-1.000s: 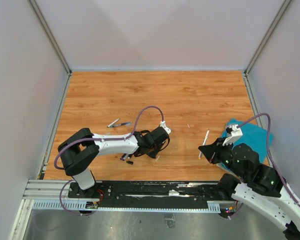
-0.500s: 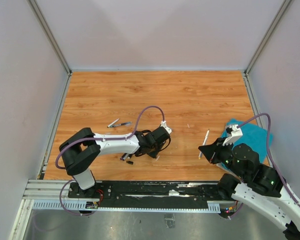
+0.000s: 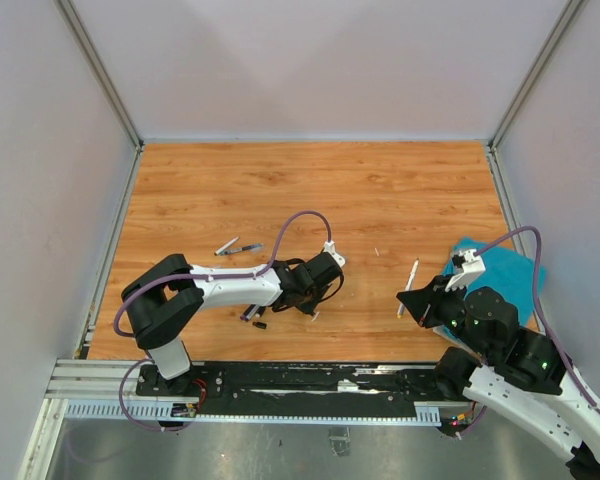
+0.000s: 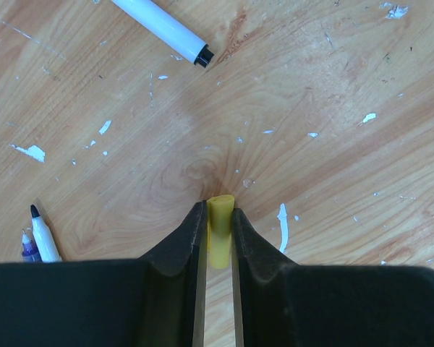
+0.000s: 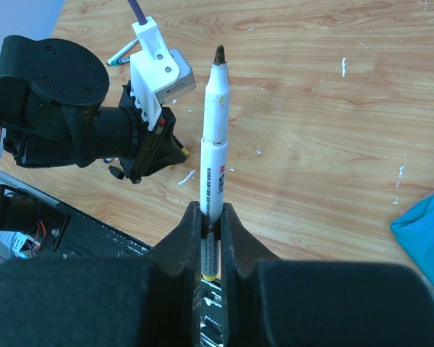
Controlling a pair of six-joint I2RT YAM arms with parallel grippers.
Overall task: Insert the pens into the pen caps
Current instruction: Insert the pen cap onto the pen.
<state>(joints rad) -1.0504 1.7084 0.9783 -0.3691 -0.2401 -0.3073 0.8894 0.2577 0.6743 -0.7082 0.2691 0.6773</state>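
- left gripper (image 4: 218, 217): fingers pinched on a yellow stub (image 4: 220, 242), down at the table (image 4: 333, 130). Only its end shows, so I cannot tell if it is a pen end or a cap.
- right gripper (image 5: 213, 213): fingers clamped on the lower barrel of a white pen (image 5: 214, 144), held off the table with its bare dark tip pointing away from the wrist. No cap on it.
- Around the left fingers: a loose white pen (image 4: 159, 29) lies ahead, black at its end. Two uncapped pens (image 4: 40, 238) lie side by side to the left, one black-tipped, one purple.
- Top view: two more pens (image 3: 238, 246) lie well apart from both grippers, and a teal cloth (image 3: 510, 270) sits beside the right arm.
- Progress, my read: early. No pen shows a seated cap and nothing is mated. Each arm holds one part, and the two parts are well apart.
- Left to do: bring tip and cap together, then the remaining pens.
- Writing: dark print runs along the held white pen's barrel, too small to read. No brand is legible anywhere.
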